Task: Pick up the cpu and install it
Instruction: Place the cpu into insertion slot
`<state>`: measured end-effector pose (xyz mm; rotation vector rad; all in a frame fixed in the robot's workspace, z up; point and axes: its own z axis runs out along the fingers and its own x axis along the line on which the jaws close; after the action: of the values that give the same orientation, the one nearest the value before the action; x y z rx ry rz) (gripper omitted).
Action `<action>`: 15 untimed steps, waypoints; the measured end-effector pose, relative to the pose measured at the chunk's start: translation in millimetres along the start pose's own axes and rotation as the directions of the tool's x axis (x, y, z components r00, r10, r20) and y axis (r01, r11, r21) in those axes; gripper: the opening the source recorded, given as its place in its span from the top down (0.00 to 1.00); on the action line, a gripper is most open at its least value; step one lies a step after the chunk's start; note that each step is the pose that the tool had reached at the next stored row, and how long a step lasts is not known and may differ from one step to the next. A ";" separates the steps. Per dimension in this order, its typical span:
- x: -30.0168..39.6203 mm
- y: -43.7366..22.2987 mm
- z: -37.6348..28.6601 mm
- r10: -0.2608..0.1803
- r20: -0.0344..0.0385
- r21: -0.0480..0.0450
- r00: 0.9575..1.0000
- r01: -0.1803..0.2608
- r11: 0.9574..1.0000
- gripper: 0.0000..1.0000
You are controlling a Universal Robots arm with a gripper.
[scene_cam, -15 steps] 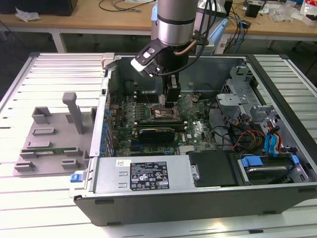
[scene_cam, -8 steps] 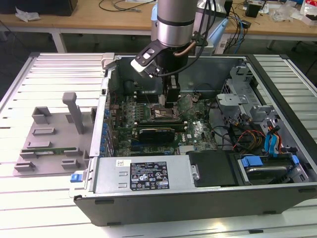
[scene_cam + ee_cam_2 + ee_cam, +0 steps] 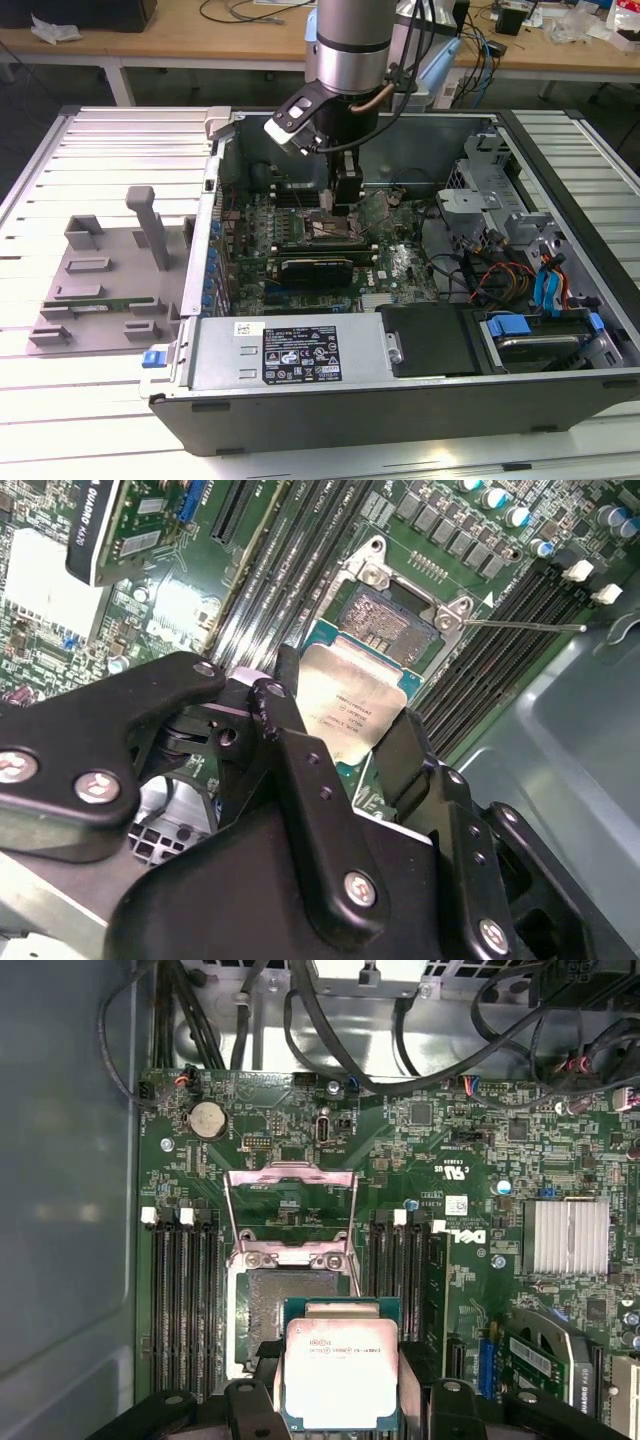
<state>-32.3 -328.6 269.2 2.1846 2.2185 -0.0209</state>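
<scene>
My gripper (image 3: 340, 725) is closed on the cpu (image 3: 352, 702). One of my black fingers (image 3: 402, 755) is at each of two opposite edges, and the silvery lid faces up between them. I hold it flat inside the open computer case (image 3: 400, 395), low over the green motherboard (image 3: 450, 1130). In the first wrist view the cpu (image 3: 340, 1370) overlaps the near edge of the open socket (image 3: 288, 1305) – whether it touches, I cannot tell. The socket's metal load plate (image 3: 290, 1195) stands raised on the far side. Memory slots (image 3: 180, 1300) run alongside – and a finned heatsink (image 3: 565, 1235) sits well apart.
</scene>
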 end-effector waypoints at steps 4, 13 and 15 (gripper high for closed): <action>2.4 0.0 2.3 0.000 0.000 0.000 1.000 0.000 1.000 0.45; 5.6 0.0 7.5 0.000 0.000 0.000 1.000 0.000 1.000 0.45; 5.9 0.0 8.2 0.000 0.000 0.000 1.000 0.000 1.000 0.45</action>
<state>-32.3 -322.9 260.8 2.1846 2.2185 -0.0211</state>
